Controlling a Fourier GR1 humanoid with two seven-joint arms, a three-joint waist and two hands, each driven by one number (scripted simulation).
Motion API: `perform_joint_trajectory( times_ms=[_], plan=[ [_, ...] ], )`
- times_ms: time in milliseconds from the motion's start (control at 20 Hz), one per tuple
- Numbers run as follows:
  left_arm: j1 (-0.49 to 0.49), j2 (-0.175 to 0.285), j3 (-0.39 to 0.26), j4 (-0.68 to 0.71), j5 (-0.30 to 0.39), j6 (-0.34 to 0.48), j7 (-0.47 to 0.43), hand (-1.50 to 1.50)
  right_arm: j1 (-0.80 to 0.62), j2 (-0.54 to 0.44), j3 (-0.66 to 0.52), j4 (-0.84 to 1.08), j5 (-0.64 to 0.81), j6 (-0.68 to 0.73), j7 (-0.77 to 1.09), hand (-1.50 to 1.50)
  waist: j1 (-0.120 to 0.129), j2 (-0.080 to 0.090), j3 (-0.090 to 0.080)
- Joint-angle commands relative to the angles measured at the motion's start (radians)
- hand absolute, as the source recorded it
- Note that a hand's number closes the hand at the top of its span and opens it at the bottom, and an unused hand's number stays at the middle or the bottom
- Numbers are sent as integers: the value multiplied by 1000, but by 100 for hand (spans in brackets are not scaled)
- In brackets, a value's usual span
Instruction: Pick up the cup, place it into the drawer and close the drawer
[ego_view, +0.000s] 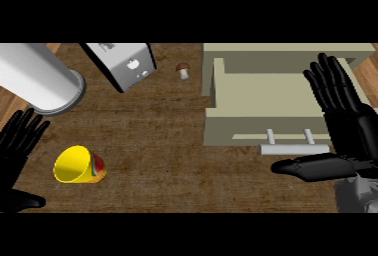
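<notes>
Single head view, from the robot's head, facing steeply down onto the wooden counter (170, 130), probably fairly near, the counter filling most of the frame, left hand (18, 142) entering at 7 o'clock, right hand (343, 117) at 4 o'clock, drawer (258, 97) at 1 o'clock.

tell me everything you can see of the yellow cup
The cup is bright yellow with a red patch on its outer wall, smooth like plastic. It stands upright on the wooden counter at the lower left, open mouth turned up, nothing seen inside. Only the counter touches it; the open left hand is beside it, apart.
</notes>
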Motion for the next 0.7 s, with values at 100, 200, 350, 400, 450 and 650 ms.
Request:
perform_joint_trajectory(
  times_ms=[100, 200, 350, 400, 450, 650],
  plan=[
    [-47, 26, 21, 247, -146, -26, -173, -150, -31, 19, 2, 36, 41, -19, -21, -150, 0, 0, 0],
    [-15, -13, -5, 307, -227, -10, -280, -150, 14, -27, -51, -10, -47, 45, 10, -150, -4, 0, 0],
    [-85, 25, 3, 448, -265, -9, -341, -150, -56, -36, -72, 33, -49, 45, 29, -150, -2, 0, 0],
    [-77, 21, -10, 488, -300, -20, -409, -150, -79, -21, -43, -18, -26, 4, 103, -150, -2, 0, 0],
    [-136, 42, -2, 561, -322, 7, -422, -150, -89, -31, -54, 30, -16, 20, 60, -150, -3, 0, 0],
    [-168, 69, -24, 771, -401, -8, -592, -150, -44, -10, -54, 17, -22, 24, 25, -150, -8, 1, -1]
  ],
)
